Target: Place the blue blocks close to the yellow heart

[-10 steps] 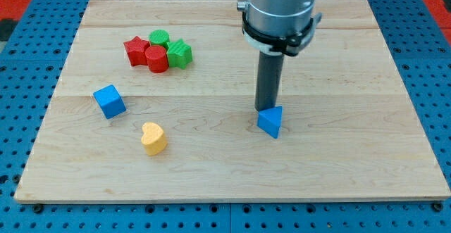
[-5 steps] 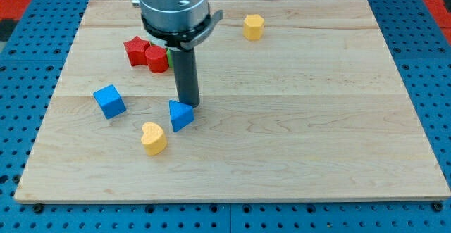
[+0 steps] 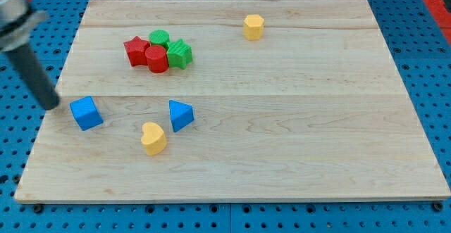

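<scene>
Progress looks about half made: blue triangular block (image 3: 180, 115) sits just beside the yellow heart (image 3: 153, 137), near the board's bottom-left area, while the blue cube (image 3: 86, 112) lies apart, close to the board's left edge (image 3: 56, 96). My tip (image 3: 53, 105), a bare rod with nothing to open or hold, stands just left of that cube. No writing or labels are visible.

we have one camera only, raised before the view's bottom edge, tilted down across the desk (image 3: 296, 141), near enough that its whole wooden top fills our frame, blue pegboard (image 3: 21, 155) along the margins, no second view to share
</scene>
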{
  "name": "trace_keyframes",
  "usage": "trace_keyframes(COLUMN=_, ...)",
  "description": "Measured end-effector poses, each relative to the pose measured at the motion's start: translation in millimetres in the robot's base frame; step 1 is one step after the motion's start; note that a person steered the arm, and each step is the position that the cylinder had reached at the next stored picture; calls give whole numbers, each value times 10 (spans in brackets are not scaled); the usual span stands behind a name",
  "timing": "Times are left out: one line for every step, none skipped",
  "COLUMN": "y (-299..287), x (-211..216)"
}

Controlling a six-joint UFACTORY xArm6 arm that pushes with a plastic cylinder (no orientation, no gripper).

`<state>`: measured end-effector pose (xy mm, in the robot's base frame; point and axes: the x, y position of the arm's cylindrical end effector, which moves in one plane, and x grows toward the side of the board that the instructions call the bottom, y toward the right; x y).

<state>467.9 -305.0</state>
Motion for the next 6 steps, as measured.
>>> trace_keyframes(y=420, x=159)
trace_keyframes(y=1417, x=121)
trace_keyframes(y=1710, x=96)
trace_keyframes(y=1253, x=-310)
trace_keyframes(y=2041, x=-350)
trace_keyframes(y=2753, x=-272)
